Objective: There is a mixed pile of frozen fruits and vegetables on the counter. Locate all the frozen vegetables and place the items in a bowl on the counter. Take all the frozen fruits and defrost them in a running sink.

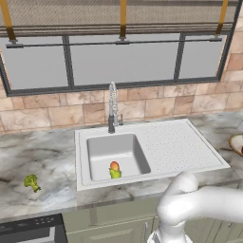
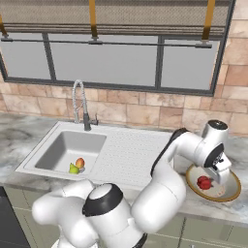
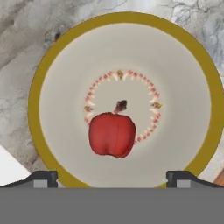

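The white robot arm reaches over to the right side of the grey-and-white marble table (image 2: 29, 128). Its jaws (image 3: 112, 177) are wide open and hold nothing. In the hand view the two dark finger tips (image 3: 41, 178) stand far apart, one at each side, above the wide, shallow cream-white bowl with a mustard-yellow rim (image 3: 37, 83).

The small shiny red rounded piece with a short dark stem (image 3: 112, 133) lies inside the bowl, near the middle, on a ring of little red and brown marks. It is free of the jaws. In the right base view the red piece (image 2: 204, 182) sits in the bowl (image 2: 232, 191) just under the hand.

The white-grey sink with a ribbed side board (image 1: 180, 147) is in the middle of the table, with a tall shiny coil tap (image 1: 113, 111) behind it. Two round fruits lie touching in the basin: a yellow-green ball (image 1: 115, 173) and an orange-red ball (image 1: 114, 165).

The small green broccoli piece with a pale stem (image 1: 32, 182) lies alone on the table, well to the left of the sink.
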